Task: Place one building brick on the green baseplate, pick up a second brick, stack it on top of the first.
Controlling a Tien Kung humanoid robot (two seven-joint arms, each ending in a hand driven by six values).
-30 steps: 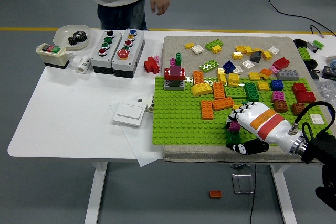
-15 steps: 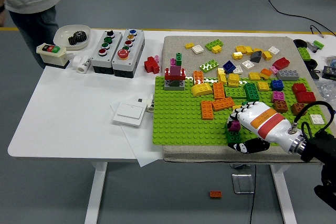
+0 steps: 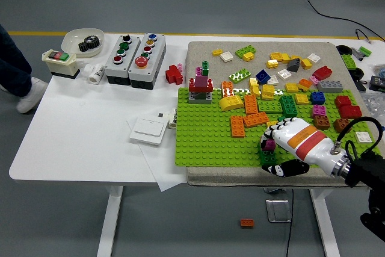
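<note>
The robot's right hand (image 3: 293, 146), white with an orange-and-red band across its back and a black thumb, reaches in from the lower right and rests over the middle of the near edge of the bright green studded baseplate (image 3: 204, 136). Its fingers (image 3: 272, 133) are curled around a small magenta building brick (image 3: 269, 145), which sits directly above a dark green brick (image 3: 267, 159) at the baseplate's near edge; whether the two bricks are pressed together cannot be told. The left hand is out of view. The baseplate lies on a beige fabric mat (image 3: 198, 49) on the white counter (image 3: 78, 130). Further back on the baseplate stands a small tower of grey, red and magenta bricks (image 3: 200, 86), with orange bricks (image 3: 248, 117) lying to its right. Loose bricks in many colours (image 3: 295, 76) are scattered over the mat's far right part. On the bare counter to the left are a white wall switch (image 3: 148, 130), two grey push-button boxes (image 3: 133, 52) and a white bowl holding a black gear (image 3: 84, 41). A person's leg and white shoe (image 3: 27, 94) show at the left edge.
</note>
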